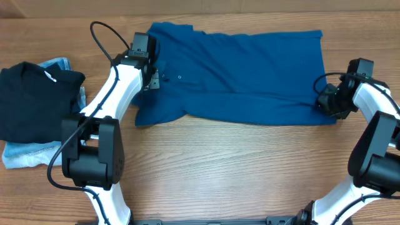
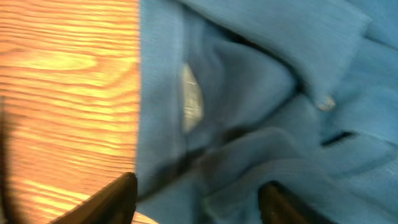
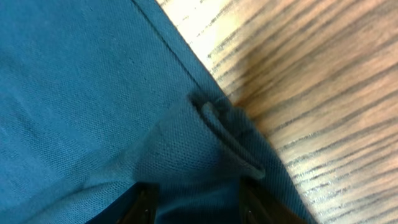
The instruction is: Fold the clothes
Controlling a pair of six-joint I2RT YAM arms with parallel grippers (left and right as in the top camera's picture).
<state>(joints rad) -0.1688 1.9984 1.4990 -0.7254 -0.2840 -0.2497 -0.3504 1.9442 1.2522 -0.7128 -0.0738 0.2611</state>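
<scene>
The clothes include one plain teal-blue shirt spread flat across the far middle of the table. My left gripper is at its left edge, near the collar and buttons. In the left wrist view the jaws are open, with rumpled fabric between them. My right gripper is at the shirt's near right corner. In the right wrist view its jaws are open and straddle a raised fold of the hem.
A black folded garment lies on light blue denim jeans at the left of the table. Bare wood lies in front of the shirt.
</scene>
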